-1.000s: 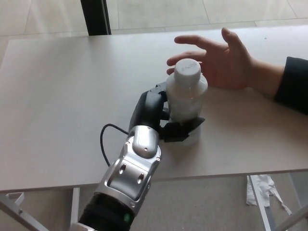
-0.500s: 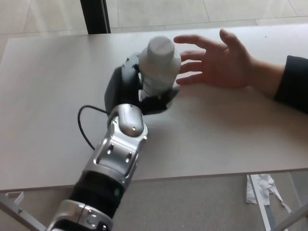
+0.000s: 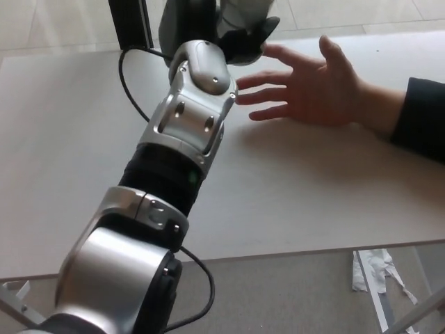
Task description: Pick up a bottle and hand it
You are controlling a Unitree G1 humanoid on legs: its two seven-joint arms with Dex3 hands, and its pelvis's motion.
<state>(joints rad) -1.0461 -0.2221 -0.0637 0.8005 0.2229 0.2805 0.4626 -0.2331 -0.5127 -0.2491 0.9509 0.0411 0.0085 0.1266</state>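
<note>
My left hand (image 3: 198, 26) is raised near the top edge of the head view, shut on a white plastic bottle (image 3: 243, 11). Only the bottle's lower part shows; the rest is cut off by the top edge. My silver left forearm (image 3: 189, 111) stretches up from the lower left and hides part of the table. A person's open hand (image 3: 316, 87) reaches in from the right, palm turned toward my hand, fingers spread just above the table, its fingertips close beside my hand and the bottle. My right hand does not show.
The pale table (image 3: 313, 188) fills most of the view, its near edge running along the bottom. A dark post (image 3: 128, 24) stands behind it at the top left. A black cable (image 3: 128, 87) loops beside my forearm. Crumpled white paper (image 3: 372, 271) lies on the floor.
My left hand has lifted the bottle off the table and carried it up and away, toward the top edge. The person's hand has stayed in place.
</note>
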